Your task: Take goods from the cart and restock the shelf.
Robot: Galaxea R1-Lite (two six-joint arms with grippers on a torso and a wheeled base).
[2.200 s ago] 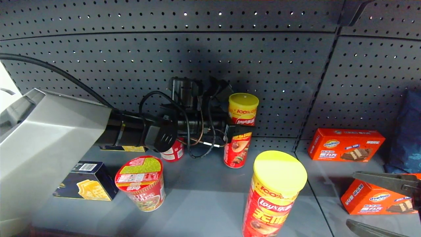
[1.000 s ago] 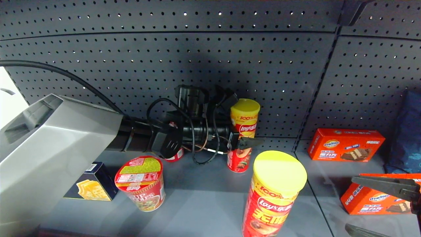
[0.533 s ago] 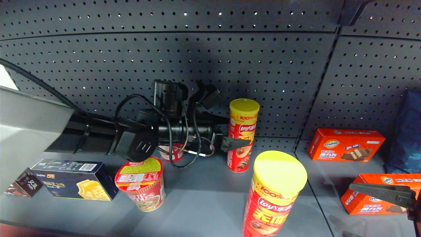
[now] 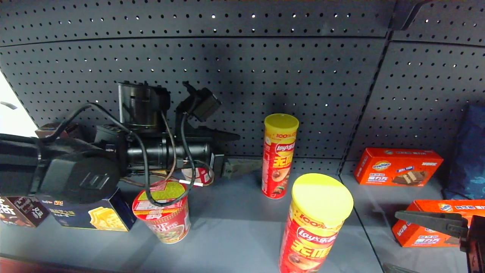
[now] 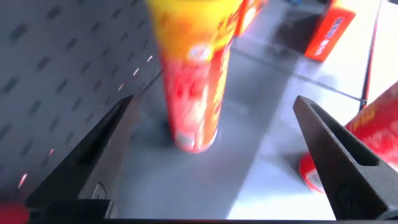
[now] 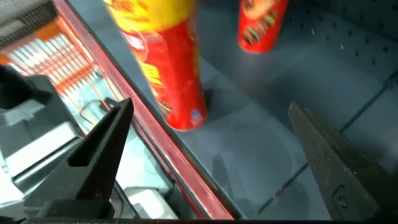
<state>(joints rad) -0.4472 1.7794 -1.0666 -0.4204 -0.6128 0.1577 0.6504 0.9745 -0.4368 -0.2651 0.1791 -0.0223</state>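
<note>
the back chip can [image 4: 280, 155] is being borne upright by the shelf [image 4: 235, 227], close to the pegboard wall [image 4: 322, 76], gripped by nothing. the left gripper [image 4: 246, 151] is being held just beside it, jaws spread and empty. judged a release: the arm is best being drawn straight back, level, so neither can nor noodle cup [image 4: 163, 216] is being clipped. the right gripper [image 4: 390, 240], likewise spread, is being held near the front orange box.

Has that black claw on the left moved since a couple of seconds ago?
Yes. The left gripper has drawn back leftward, off the rear chips can it gripped before; the front chips can kept its place.
</note>
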